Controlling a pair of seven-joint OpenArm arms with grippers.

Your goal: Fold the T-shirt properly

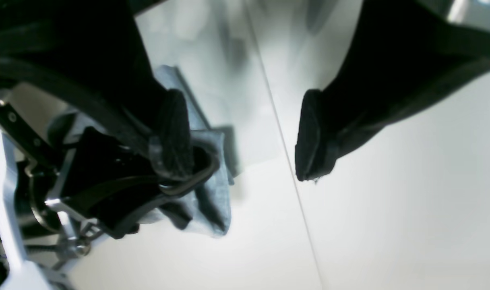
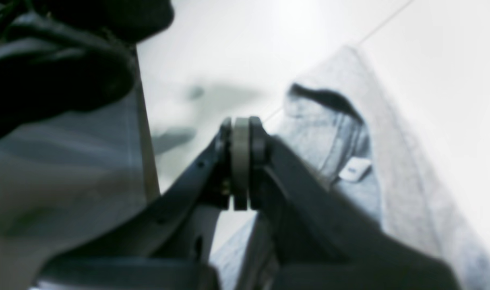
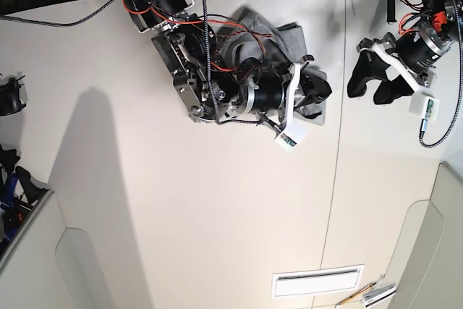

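Note:
The light grey T-shirt (image 3: 283, 40) lies bunched in a small pile at the table's far middle. My right gripper (image 3: 318, 90) sits on the pile's near right corner. In the blurred right wrist view its dark fingers (image 2: 67, 72) look pressed together, with a hemmed flap of the T-shirt (image 2: 67, 189) hanging right under them. More of the cloth, with a small white label (image 2: 353, 169), lies further right. My left gripper (image 3: 370, 90) hovers over bare table to the right of the shirt. In the left wrist view the left gripper (image 1: 245, 139) is open and holds nothing, and the T-shirt (image 1: 214, 193) shows beyond its left finger.
The white table (image 3: 181, 215) has a seam (image 3: 338, 179) running front to back beside the shirt. A slotted vent (image 3: 316, 280) and some pens (image 3: 369, 296) are at the near right. Dark gear (image 3: 7, 95) sits at the left edge. Cables (image 3: 434, 124) hang off the right arm.

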